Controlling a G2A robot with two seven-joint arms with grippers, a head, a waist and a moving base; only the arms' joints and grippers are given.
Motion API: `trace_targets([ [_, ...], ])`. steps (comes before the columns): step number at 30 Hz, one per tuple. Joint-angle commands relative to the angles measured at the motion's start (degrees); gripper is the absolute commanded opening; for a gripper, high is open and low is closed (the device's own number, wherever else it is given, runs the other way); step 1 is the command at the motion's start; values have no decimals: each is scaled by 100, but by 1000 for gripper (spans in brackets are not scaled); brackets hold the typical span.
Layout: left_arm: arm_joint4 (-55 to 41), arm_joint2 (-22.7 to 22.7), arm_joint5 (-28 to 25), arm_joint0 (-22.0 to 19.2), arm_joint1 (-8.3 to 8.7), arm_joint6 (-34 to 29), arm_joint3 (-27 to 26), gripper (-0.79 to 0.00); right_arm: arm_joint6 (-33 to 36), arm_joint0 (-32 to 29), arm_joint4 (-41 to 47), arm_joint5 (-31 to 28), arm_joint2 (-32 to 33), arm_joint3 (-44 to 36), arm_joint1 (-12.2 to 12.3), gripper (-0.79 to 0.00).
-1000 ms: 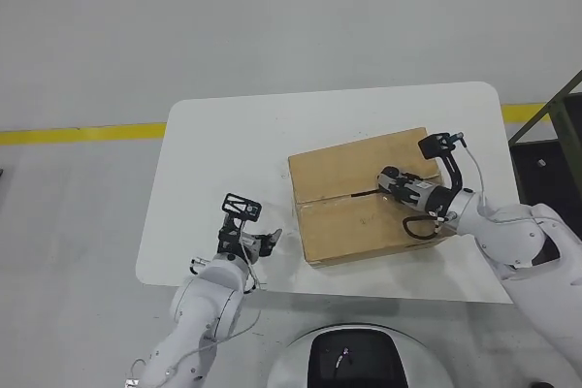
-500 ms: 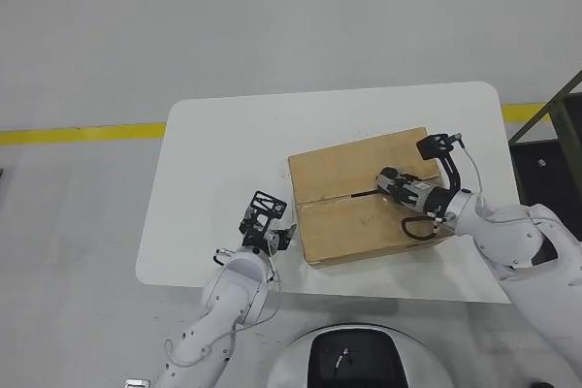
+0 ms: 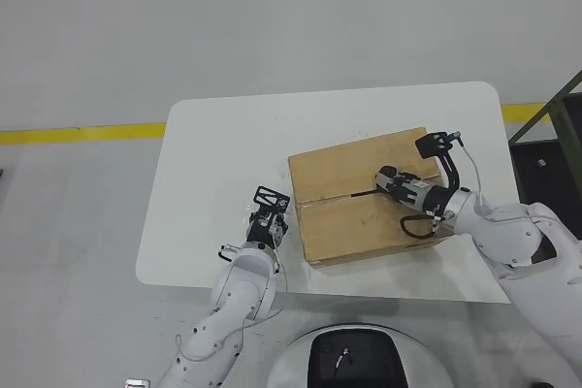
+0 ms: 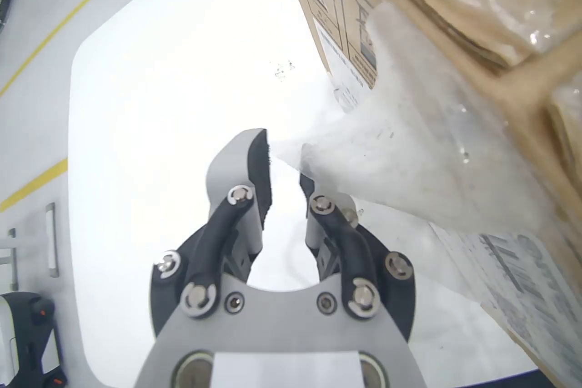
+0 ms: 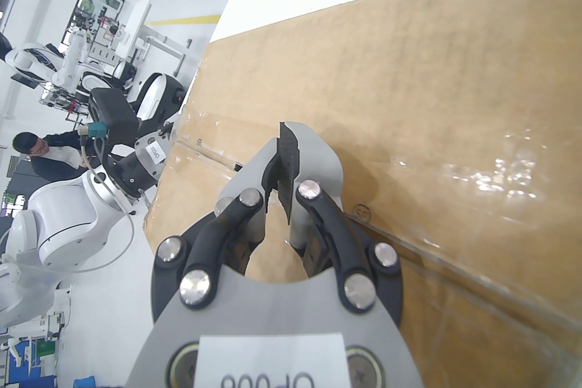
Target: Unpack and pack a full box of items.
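Left claw (image 4: 284, 162) part open, empty, loose tape flap (image 4: 400, 135) brushing one pad (image 4: 307, 183); taped cardboard box (image 3: 364, 194) just beside, on desk (image 3: 223, 175). Right claw (image 5: 277, 162) pinched closed, empty, over seam (image 3: 335, 200) just ahead. Risk: flap slips, tears short; box skids.

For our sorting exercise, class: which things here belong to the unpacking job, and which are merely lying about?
Job: cardboard box, its loose clear tape, left gripper beside the box's end, right gripper at the top seam, white table.
Lying about: yellow floor line, dark rack beside the table, robots in the room behind.
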Motion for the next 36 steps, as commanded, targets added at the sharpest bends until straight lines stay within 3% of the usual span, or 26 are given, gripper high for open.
trace_targets([
  [1, 82, -31, 31, 38, -10, -12, -45, -785, 1, 11, -1, 4, -7, 8, -4, -785],
  [7, 318, -174, 138, 219, -28, -81, -267, -785, 21, 45, 6, 6, -22, 41, -13, -785],
  [12, 521, -225, -68, 339, -36, -175, -364, -776, 18, 63, 2, 8, -38, 57, -21, -785],
  [16, 417, -320, -331, 428, -43, -343, -351, -274, 11, 75, -6, 0, -40, 64, -26, -785],
  [17, 342, -365, -398, 448, -44, -366, -361, -74, 16, 79, -5, 1, -35, 65, -26, -785],
  [18, 296, -413, -482, 468, -41, -388, -378, 0, 18, 81, -14, 8, -24, 66, -25, -785],
  [28, 14, -762, -1146, 775, -9, -420, -646, 0, 61, 69, -46, 15, 49, 54, -19, -785],
  [36, -12, -572, -1067, 448, -111, -123, -296, 0, 66, 109, -53, 11, 23, 73, -30, -785],
])
